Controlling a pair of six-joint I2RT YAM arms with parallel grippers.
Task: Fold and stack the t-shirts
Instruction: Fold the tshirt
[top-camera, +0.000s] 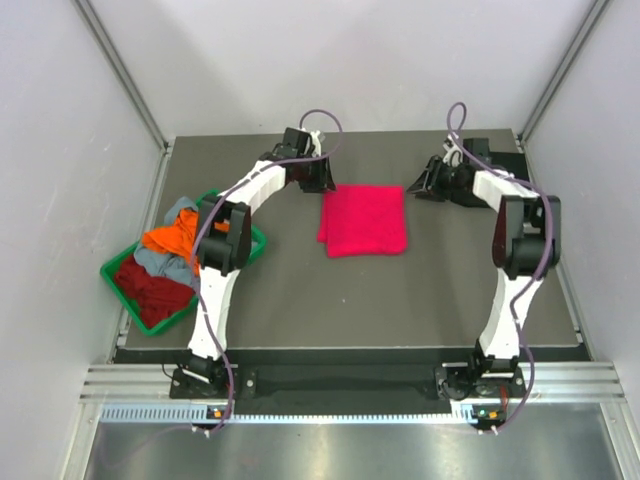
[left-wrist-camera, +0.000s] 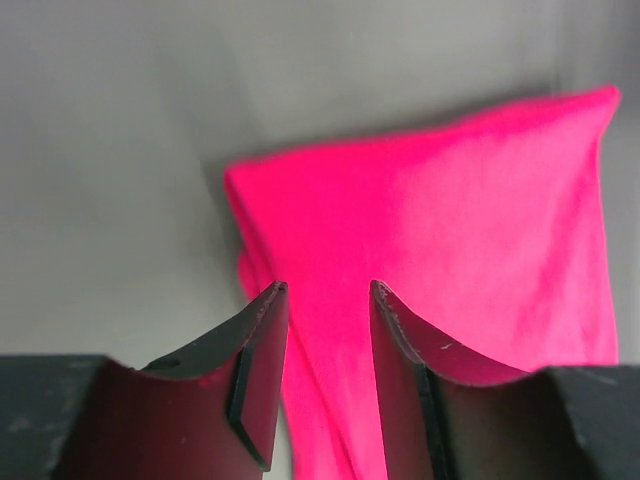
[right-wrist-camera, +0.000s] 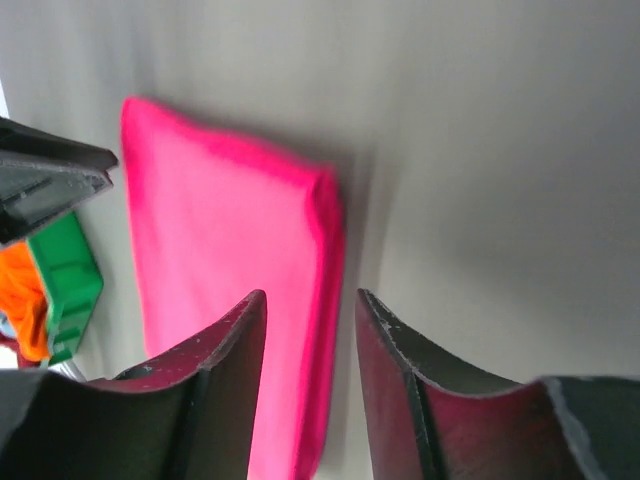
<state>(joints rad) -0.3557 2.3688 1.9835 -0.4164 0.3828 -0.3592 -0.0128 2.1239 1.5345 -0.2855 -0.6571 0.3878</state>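
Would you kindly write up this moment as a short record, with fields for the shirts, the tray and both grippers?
folded: pink t-shirt, a flat rectangle on the table, near its middle
container: green tray, at the table's left edge
in tray: orange t-shirt, grey-blue t-shirt, dark red t-shirt, all crumpled
left gripper: open, empty, over the pink t-shirt's far-left corner
right gripper: open, empty, by its far-right corner
stack: one folded shirt, nothing on it
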